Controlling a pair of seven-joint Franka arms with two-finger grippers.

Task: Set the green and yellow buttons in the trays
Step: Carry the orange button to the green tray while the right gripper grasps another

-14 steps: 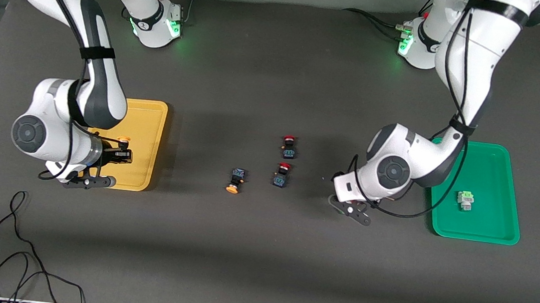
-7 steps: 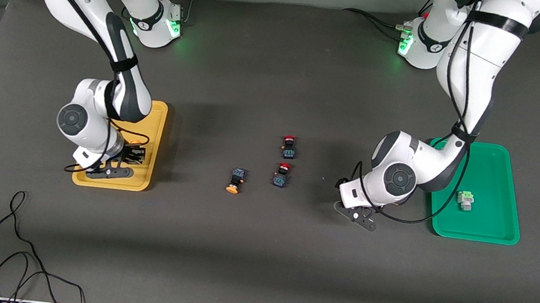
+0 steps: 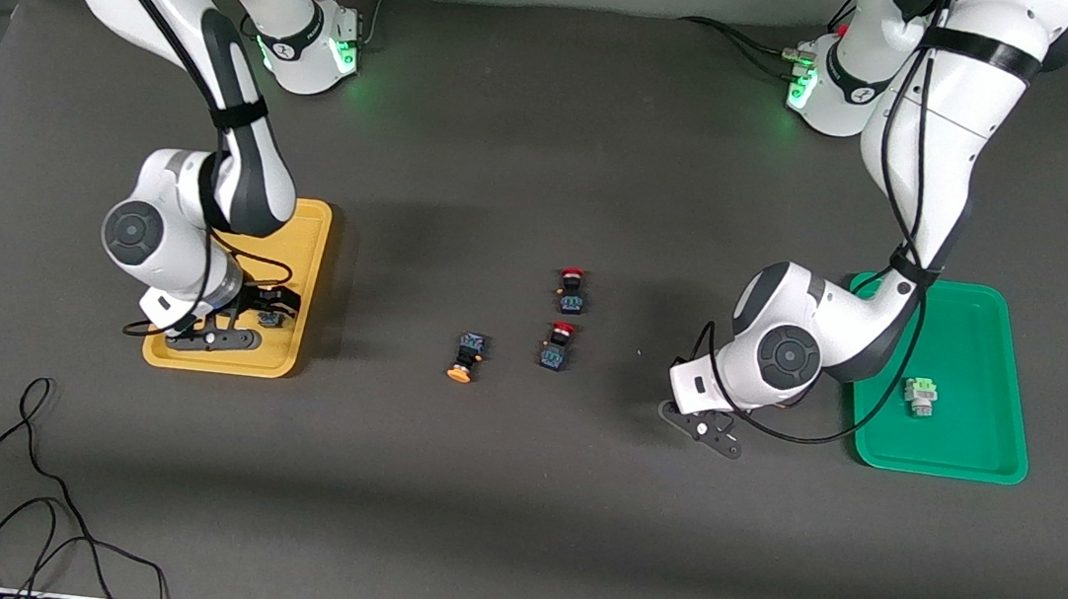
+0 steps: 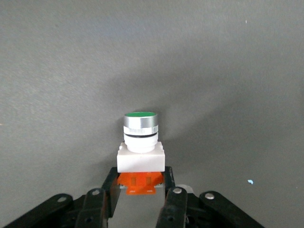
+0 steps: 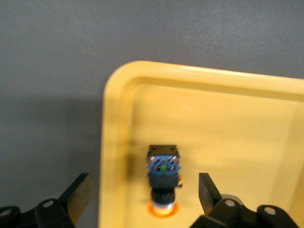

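My left end effector (image 4: 141, 184) is clamped on the second green button (image 4: 140, 142), gripping it at one end by its orange block, with the white body and green cap clear of the fingers. The button lies on its side on the tabletop (image 3: 513, 496), between the red-capped switches (image 3: 572, 289) and the green tray (image 3: 978, 326). The front view hides it under my wrist, so I can't be sure it is still touching. With a hold that near the end, the button could pivot or slip out when I lift. Carried low, it could also clip the tray's rim or knock the green button (image 3: 921, 395) already lying inside.

My right end effector (image 5: 143, 190) has its fingers spread wide over the yellow tray (image 5: 213, 109), astride a yellow-capped button (image 5: 163, 183) that lies on its side in the tray, close to a corner wall. If I pull away at a slant, a finger could drag that button or catch the wall and shift the tray.

One yellow button (image 3: 466, 355) lies on the tabletop, just beside the nearer red-capped switch (image 3: 557, 345). A careless reach there could bump the wrong part or pick it up.
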